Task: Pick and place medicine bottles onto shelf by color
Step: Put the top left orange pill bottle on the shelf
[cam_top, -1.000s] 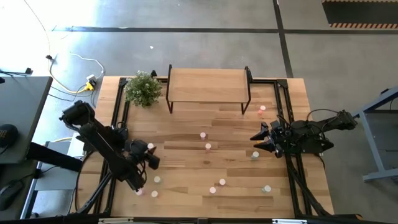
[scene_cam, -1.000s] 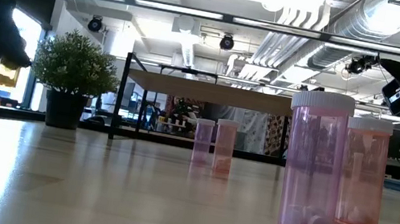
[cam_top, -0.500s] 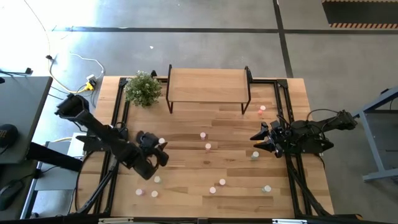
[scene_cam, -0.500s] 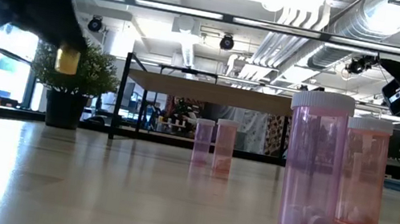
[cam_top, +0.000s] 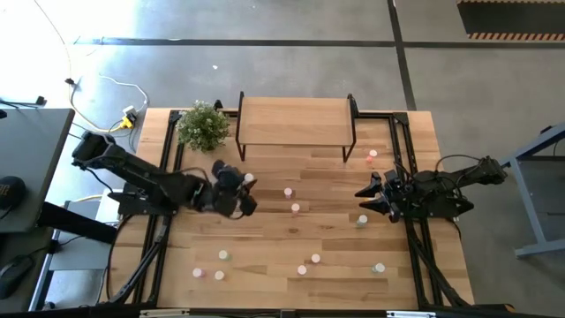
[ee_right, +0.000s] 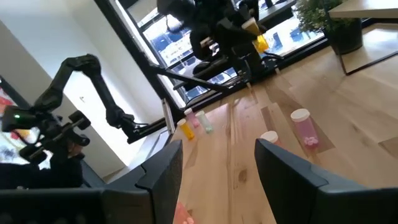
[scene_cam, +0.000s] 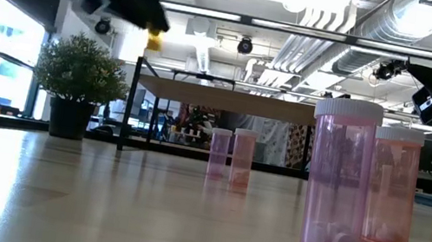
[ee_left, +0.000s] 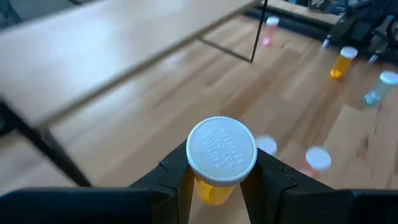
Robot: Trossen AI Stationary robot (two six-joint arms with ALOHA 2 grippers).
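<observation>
My left gripper (cam_top: 242, 187) hangs over the table's middle left, in front of the shelf (cam_top: 296, 119), and is shut on an orange medicine bottle (ee_left: 222, 155) with a white cap; the low view shows the bottle (scene_cam: 154, 40) high above the tabletop. Several other medicine bottles stand upright on the planks, among them pink ones (cam_top: 288, 191) (cam_top: 296, 208) and a pale green one (cam_top: 362, 221). My right gripper (cam_top: 364, 199) waits open at the table's right side, with nothing between its fingers (ee_right: 163, 177). My left gripper pinches the orange bottle's body just below the white cap (ee_left: 214, 190) between its two fingers (ee_left: 177, 180), one on each side. The fingers slant forward and down. The bottle is lifted clear of the table, its cap turned up toward the wrist.
A green potted plant (cam_top: 203, 126) stands at the shelf's left end. An orange-pink bottle (cam_top: 372, 155) stands near the shelf's right leg. More bottles stand along the near edge (cam_top: 302, 269) (cam_top: 379, 267) (cam_top: 219, 275). Black frame rails run along both table sides.
My left gripper has risen and swung from the near left of the table toward the far edge and the right, closer to the shelf, rolling its wrist on the way. The orange bottle has travelled with it, clear of the table. My right arm has kept still.
</observation>
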